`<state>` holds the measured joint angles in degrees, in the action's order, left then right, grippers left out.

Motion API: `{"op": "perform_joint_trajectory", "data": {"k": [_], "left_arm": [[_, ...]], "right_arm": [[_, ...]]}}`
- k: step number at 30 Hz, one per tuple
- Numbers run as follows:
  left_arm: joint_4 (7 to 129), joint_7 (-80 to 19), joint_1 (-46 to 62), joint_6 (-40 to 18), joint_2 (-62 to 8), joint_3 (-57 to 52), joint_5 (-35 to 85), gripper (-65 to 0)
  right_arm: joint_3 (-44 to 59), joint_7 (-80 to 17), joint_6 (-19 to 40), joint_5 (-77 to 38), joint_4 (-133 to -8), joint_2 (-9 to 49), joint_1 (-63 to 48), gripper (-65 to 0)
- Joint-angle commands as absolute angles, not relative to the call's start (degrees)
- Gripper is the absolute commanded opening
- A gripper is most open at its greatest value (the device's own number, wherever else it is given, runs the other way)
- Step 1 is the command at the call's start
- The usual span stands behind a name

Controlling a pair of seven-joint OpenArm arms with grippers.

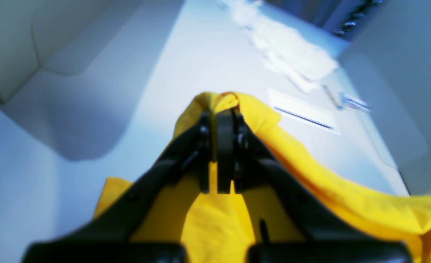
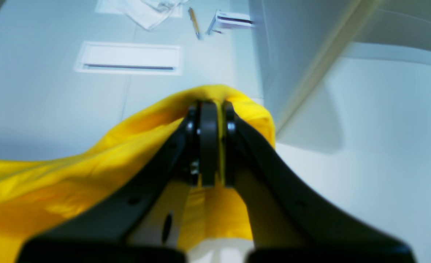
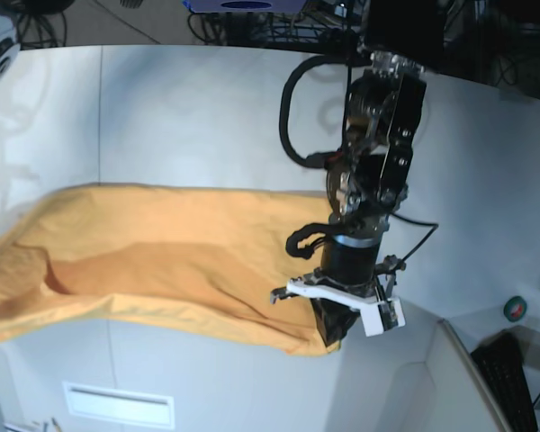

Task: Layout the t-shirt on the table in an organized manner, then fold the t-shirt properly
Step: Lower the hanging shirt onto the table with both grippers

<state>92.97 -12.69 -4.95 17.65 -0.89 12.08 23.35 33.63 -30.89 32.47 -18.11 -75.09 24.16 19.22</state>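
- Closest to the lens, the left gripper (image 1: 219,120) is clenched on a bunched edge of the t-shirt (image 1: 332,190); the right gripper (image 2: 210,109) grasps another edge likewise.
- The t-shirt (image 3: 171,261) hangs stretched between both arms above the table (image 3: 198,117), apparently mid-layout; lowering it flat looks to be next.
- Only the base view shows most of the spread; only the wrist views show a pen (image 2: 194,22) and white cloth (image 1: 292,47).

the t-shirt (image 3: 162,261) hangs over the table (image 3: 198,117), beside the left tool (image 3: 328,337)
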Motion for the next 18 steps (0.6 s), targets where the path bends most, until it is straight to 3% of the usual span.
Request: {"op": "perform_joint_trajectory", "data": {"k": [1,11,12,15,17,18], "left_arm": [[91.74,-10.68,-7.96,17.10,-0.22,12.09,22.90,-65.0],[70.64,-10.59,-24.04,18.59,0.31,9.01,23.08,-65.0],[69.14,-10.59,-24.92,18.59,0.31,7.52,23.16,-65.0],[66.07,-10.59,-26.51,18.59,0.40,3.74,23.16,-65.0],[65.27,-10.59,-26.51,18.59,0.31,1.89,23.16,-44.3],[65.27,-10.59,-26.24,18.59,0.22,1.36,23.16,-33.7]], "right_arm": [[32.04,-27.82,32.48,-19.21,-73.19,26.07,22.99,-65.0],[15.43,-8.40,32.48,-19.21,-40.22,27.65,39.78,-65.0],[13.23,-7.78,32.48,-19.21,-37.93,28.18,40.57,-60.2],[7.78,-4.70,32.48,-19.21,-34.24,28.44,41.45,-30.9],[7.43,-3.82,32.48,-19.21,-34.15,28.44,40.31,-16.7],[7.43,-3.82,32.48,-19.21,-34.33,28.53,39.60,-13.2]]}}
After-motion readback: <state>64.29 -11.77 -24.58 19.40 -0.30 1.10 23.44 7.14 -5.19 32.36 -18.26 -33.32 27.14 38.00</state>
